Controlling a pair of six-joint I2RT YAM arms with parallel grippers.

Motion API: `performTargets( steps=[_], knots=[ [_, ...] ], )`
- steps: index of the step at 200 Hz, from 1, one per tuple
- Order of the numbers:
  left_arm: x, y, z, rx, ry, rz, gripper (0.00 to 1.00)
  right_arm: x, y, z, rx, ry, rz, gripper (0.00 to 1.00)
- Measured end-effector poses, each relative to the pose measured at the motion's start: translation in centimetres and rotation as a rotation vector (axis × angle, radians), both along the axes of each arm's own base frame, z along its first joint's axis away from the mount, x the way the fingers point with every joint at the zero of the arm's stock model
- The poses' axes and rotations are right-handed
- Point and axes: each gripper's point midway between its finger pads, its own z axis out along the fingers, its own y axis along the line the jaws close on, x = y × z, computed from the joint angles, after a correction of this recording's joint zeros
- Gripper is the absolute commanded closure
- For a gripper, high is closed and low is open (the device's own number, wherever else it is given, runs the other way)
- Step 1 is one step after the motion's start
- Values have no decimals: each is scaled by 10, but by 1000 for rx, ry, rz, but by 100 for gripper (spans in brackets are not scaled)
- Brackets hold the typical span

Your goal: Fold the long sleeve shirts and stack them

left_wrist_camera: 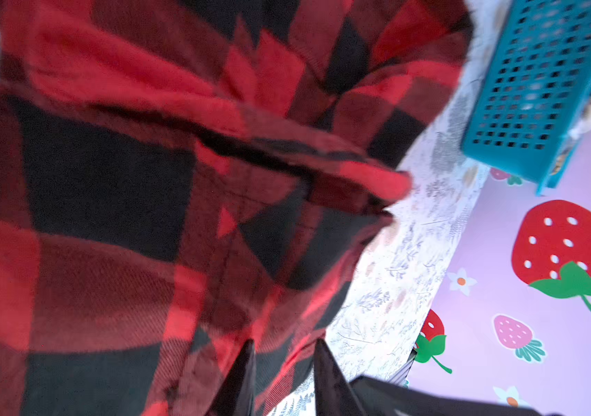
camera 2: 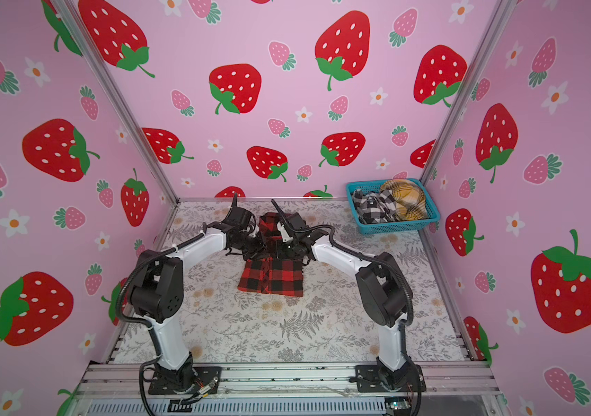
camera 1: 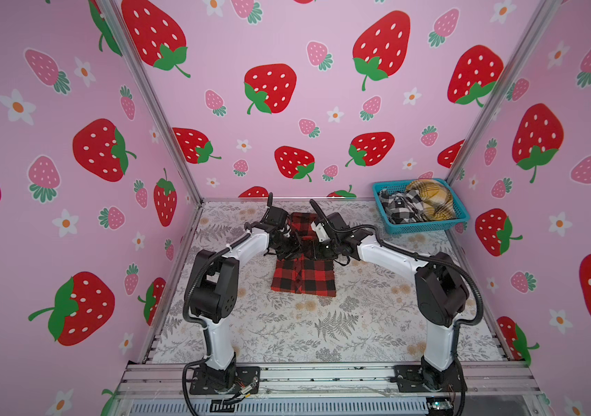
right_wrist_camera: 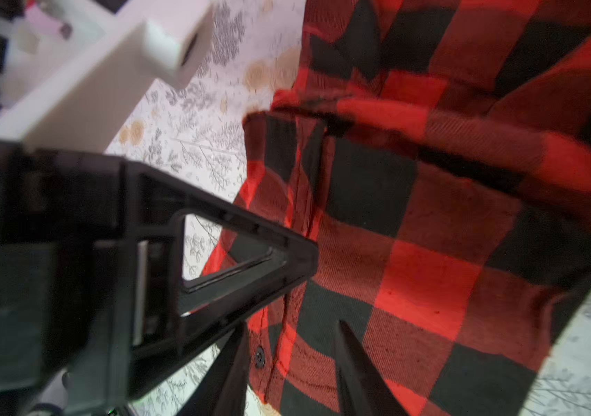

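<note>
Red-and-black shirt: lies part-folded mid-table, its hem end flat and its collar end bunched under both grippers.
Left gripper: jaws are narrow with plaid between the tips; whether it pinches cannot be told.
Right gripper: jaws stand apart over the button placket, gripping nothing.
Risk: an uneven pull would likely skew the fold, and catching extra layers could undo it.
Surface: fern-print table cover, flat.
Room: strawberry-print walls; in the far corner a teal mesh basket holds the black-and-white check shirt and the mustard plaid shirt, both unfolded.
</note>
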Motion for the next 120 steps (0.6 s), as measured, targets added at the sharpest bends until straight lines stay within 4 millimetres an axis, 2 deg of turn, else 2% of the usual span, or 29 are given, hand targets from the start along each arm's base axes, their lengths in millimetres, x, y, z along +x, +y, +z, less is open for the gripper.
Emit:
performTargets(
  steps=[25, 47, 57, 80, 101, 109, 120],
  knots=[
    [-8, -3, -39, 35, 84, -13, 76, -9, -14, -45, -78, 69, -25, 66],
    [-19, -9, -46, 30, 82, -23, 76, -34, -41, -87, -150, 152, -47, 68],
    [-29, -13, -45, 26, 74, -30, 76, -38, -45, -84, -134, 142, -55, 70],
    [-67, -27, -47, 12, 88, -63, 75, -66, -69, -87, -149, 174, -65, 70],
    [-99, -36, -44, 0, 107, -84, 66, -87, -87, -86, -162, 198, -63, 69],
    [-106, -34, -40, 3, 116, -84, 63, -92, -91, -84, -167, 203, -62, 69],
    [-104, -27, -29, 9, 104, -65, 62, -94, -91, -78, -164, 198, -60, 69]
  ],
)
